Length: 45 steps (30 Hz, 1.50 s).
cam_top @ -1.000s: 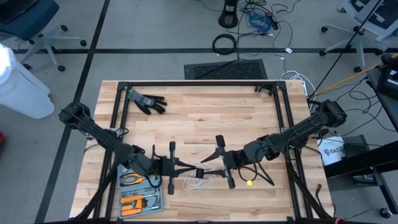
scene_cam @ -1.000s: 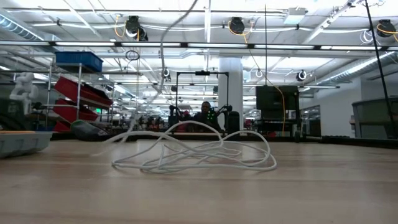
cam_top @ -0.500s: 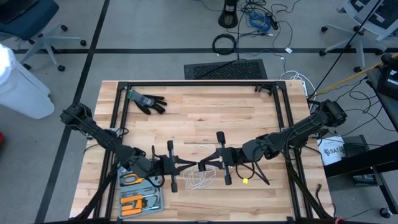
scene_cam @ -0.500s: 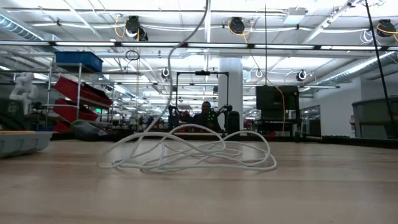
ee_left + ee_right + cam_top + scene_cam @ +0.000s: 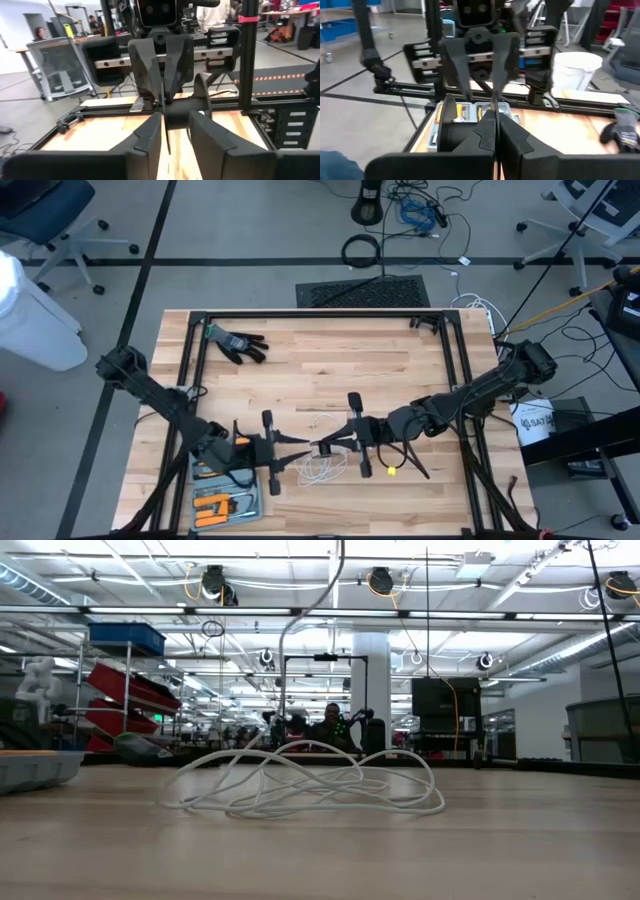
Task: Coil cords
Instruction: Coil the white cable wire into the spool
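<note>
The thin white cord point(image 5: 322, 465) lies in loose loops on the wooden table point(image 5: 330, 370), near its front middle. In the low view one strand point(image 5: 289, 640) climbs from the pile point(image 5: 300, 788) out of the picture's top. Above the pile the two grippers face each other tip to tip, both level. My right gripper point(image 5: 321, 447) point(image 5: 495, 135) is shut on the rim of a black spool. My left gripper point(image 5: 303, 442) point(image 5: 176, 145) is open, its fingers on either side of the right gripper's tips. My right gripper pinches the spool's rim between its two fingers. The fingers lie level and point toward the table's left. The strand hangs slack below them and runs down to the loops point(image 5: 300, 788) resting on the table. The exact spot of contact is too small to make out.
A black glove point(image 5: 237, 343) lies at the far left of the table. A tray of orange-handled tools point(image 5: 222, 492) sits at the near left. A small yellow piece point(image 5: 390, 471) lies under the right arm. Black frame rails point(image 5: 310, 314) border the table.
My right gripper has shut on the black spool and my left gripper has opened, letting the spool go. The left gripper has barely moved. In the low view the rising strand has shifted rightward and the loops have spread slightly.
</note>
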{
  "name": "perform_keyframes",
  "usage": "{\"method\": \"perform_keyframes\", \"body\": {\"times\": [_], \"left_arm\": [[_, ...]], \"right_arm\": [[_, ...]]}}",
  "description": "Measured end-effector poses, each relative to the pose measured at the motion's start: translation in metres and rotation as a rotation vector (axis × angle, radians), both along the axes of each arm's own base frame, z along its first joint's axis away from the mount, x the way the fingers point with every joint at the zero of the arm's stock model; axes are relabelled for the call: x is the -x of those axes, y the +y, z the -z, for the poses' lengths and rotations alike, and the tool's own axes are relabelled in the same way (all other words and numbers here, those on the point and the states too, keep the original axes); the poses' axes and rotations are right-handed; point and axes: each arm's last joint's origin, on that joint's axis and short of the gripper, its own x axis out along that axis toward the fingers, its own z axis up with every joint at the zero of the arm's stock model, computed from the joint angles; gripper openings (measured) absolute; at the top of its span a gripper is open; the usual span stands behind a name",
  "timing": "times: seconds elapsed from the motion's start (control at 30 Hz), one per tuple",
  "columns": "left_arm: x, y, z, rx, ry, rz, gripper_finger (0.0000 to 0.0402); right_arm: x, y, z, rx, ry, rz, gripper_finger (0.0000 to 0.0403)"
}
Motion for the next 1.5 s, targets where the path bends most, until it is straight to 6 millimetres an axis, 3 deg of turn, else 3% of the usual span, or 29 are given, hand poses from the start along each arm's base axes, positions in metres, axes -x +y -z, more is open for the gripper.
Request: {"method": "perform_keyframes", "body": {"times": [0.23,0.4,0.57,0.7,0.87,1.03,1.33,1.5], "left_arm": [[0.016,-0.014,-0.012,0.068,-0.076,-0.007,0.012],[0.016,-0.017,-0.011,0.149,-0.08,0.064,0.012],[0.009,-0.018,0.001,0.238,-0.045,0.083,0.0121],[0.0,-0.028,0.023,0.27,0.004,0.082,0.0121],[-0.02,-0.036,0.056,0.316,-0.005,0.058,0.0121],[-0.049,-0.022,0.078,0.328,-0.114,-0.015,0.0121],[-0.11,-0.005,0.073,0.235,-0.226,0.067,0.0121],[-0.121,-0.003,0.066,0.18,-0.215,0.06,0.0121]], "right_arm": [[0.006,-0.005,-0.005,-0.002,0.011,0.071,0.0],[0.015,-0.005,-0.017,0.002,-0.024,0.052,0.0],[0.034,-0.002,-0.027,0.034,-0.002,0.006,0.0],[0.057,0.001,-0.034,0.053,0.051,-0.039,0.0],[0.078,0.002,-0.044,0.063,0.057,-0.078,0.0],[0.085,-0.001,-0.049,0.081,0.045,-0.082,0.0],[0.082,-0.009,-0.049,0.112,0.048,-0.053,0.0],[0.08,-0.013,-0.049,0.111,0.049,-0.035,0.0]]}}
